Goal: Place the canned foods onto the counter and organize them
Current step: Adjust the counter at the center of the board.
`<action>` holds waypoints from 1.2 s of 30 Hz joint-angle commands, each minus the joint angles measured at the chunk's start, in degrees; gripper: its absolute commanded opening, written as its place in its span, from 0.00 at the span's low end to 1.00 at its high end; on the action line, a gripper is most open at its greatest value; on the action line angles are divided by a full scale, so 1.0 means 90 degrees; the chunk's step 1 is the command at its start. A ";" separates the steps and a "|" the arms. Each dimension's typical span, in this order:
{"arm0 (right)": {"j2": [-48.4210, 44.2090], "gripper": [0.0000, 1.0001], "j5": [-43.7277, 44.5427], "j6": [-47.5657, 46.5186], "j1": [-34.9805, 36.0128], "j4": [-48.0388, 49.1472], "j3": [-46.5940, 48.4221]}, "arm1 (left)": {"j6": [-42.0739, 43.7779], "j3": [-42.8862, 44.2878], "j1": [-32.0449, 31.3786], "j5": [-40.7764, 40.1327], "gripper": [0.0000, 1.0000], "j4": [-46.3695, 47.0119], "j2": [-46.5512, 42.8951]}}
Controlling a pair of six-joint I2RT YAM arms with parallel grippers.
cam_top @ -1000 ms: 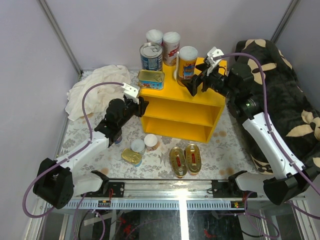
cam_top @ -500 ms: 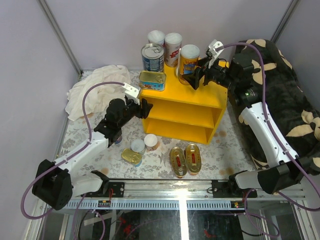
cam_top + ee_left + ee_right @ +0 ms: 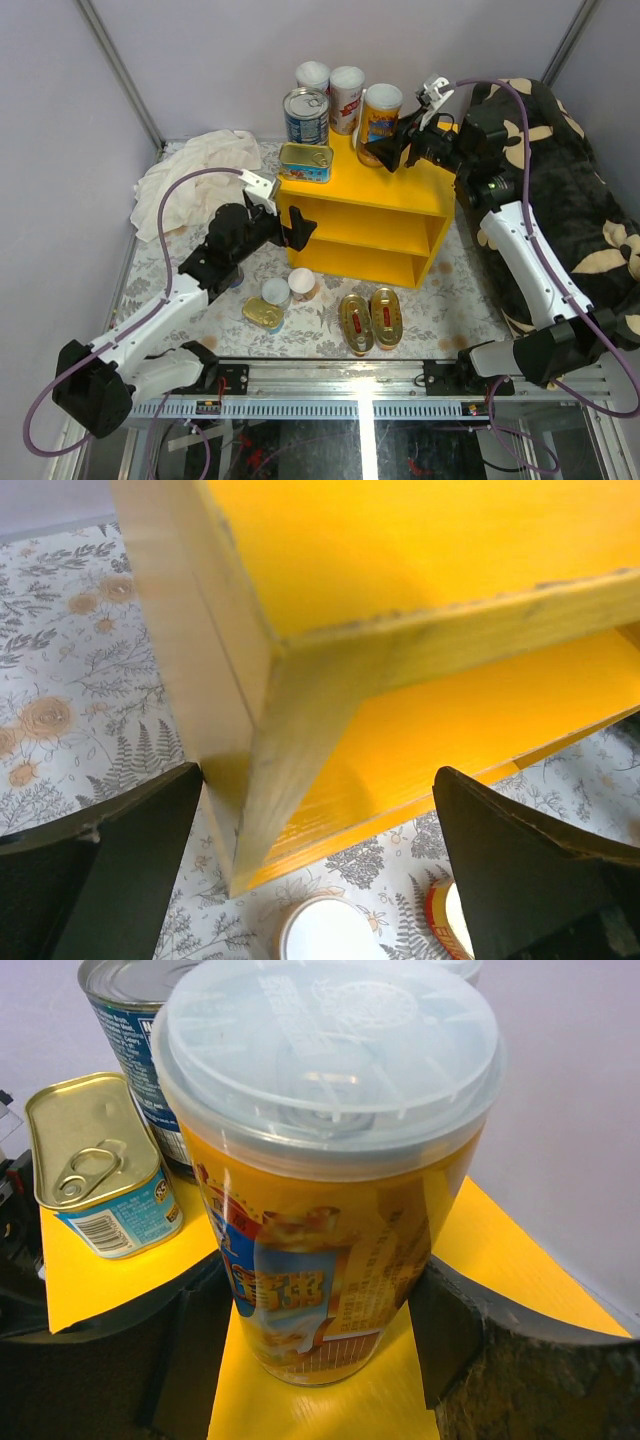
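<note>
Can [image 3: 330,1240]: we are seeing yellow label, clear lid.
Right gripper [image 3: 315,1305]: flanking it; grasp, we cannot tell.
Left gripper [image 3: 318,780]: hanging released.

The left wrist view's bottom edge cuts off a white-lidded tin [image 3: 322,941].

Lab cell: partition walls [image 3: 200,60], aluminium rail [image 3: 330,375]

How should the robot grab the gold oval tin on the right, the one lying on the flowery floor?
Come straight down from above, since the right oval tin lies flat. Pinching its long left and right sides with the gripper is probably best, though the other oval tin lies close along its left side, leaving little room to slip in there.
</note>
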 commanded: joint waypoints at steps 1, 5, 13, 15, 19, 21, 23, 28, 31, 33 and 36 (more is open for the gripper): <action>-0.0213 0.54 -0.0106 0.0729 -0.0005 0.0767 -0.0156 | -0.0396 0.0239 -0.0081 -0.0186 0.99 -0.0452 -0.0275; -0.0154 0.51 -0.0121 0.0883 0.0006 0.0899 -0.0200 | -0.0469 0.0413 -0.0082 -0.0649 1.00 -0.1008 -0.0306; -0.0189 0.53 0.0003 0.0677 0.0249 0.1008 -0.0296 | -0.0572 0.0522 -0.0081 -0.1148 1.00 -0.1530 -0.0507; -0.0158 0.53 0.0053 0.0616 0.0311 0.0956 -0.0277 | -0.0573 0.0605 -0.0081 -0.1198 1.00 -0.1724 -0.0515; -0.0099 0.53 0.0338 0.0369 0.0533 0.0754 -0.0177 | -0.0583 0.0756 -0.0086 -0.1404 1.00 -0.2086 -0.0527; -0.0068 0.53 0.0534 0.0265 0.0638 0.0672 -0.0145 | -0.0574 0.0791 -0.0081 -0.1454 1.00 -0.2233 -0.0569; -0.0054 0.53 0.0768 0.0195 0.0705 0.0597 -0.0129 | -0.0563 0.0808 -0.0081 -0.1507 1.00 -0.2327 -0.0638; -0.0033 0.53 0.1265 0.0021 0.0906 0.0552 -0.0138 | -0.0563 0.0891 -0.0083 -0.1621 1.00 -0.2599 -0.0726; 0.0008 0.54 0.1585 -0.0098 0.1075 0.0533 -0.0127 | -0.0572 0.0927 -0.0089 -0.1694 1.00 -0.2668 -0.0728; 0.0055 0.63 0.1729 -0.0153 0.1147 0.0464 -0.0069 | -0.0568 0.0957 -0.0076 -0.1726 1.00 -0.2705 -0.0707; 0.0039 0.89 0.1795 -0.0164 0.1161 0.0325 -0.0029 | -0.0518 0.0988 -0.0082 -0.1771 1.00 -0.2771 -0.0715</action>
